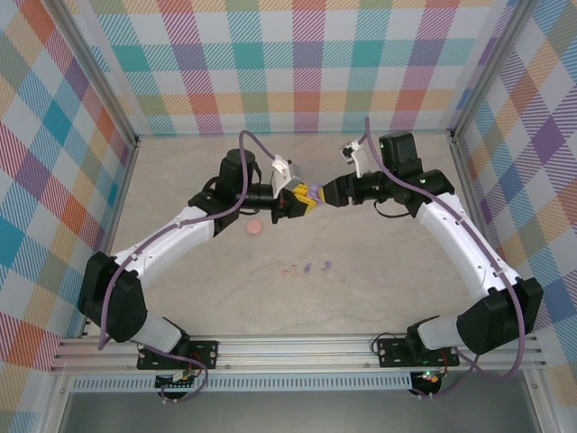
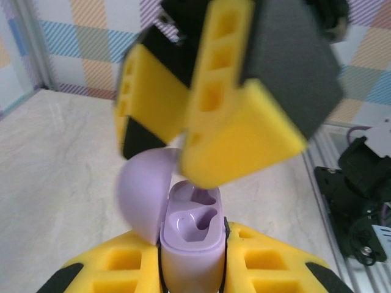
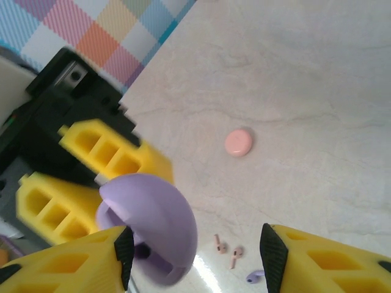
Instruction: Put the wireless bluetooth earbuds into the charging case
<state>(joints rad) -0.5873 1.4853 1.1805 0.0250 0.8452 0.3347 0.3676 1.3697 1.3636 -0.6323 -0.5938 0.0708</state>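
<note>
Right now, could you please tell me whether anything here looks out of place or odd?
Nothing looks damaged or spilled. The open lilac plastic charging case in the left claw has both sockets empty, while the tiny pink and lilac earbuds lie loose on the marbled table, apart from the closed round pink case.

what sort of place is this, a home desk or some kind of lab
Most likely a robot lab test cell, not a home: plaid panel walls box in the tabletop, a left arm and right arm are bolted to an aluminium rail, and tiny earbuds lie on it.
</note>
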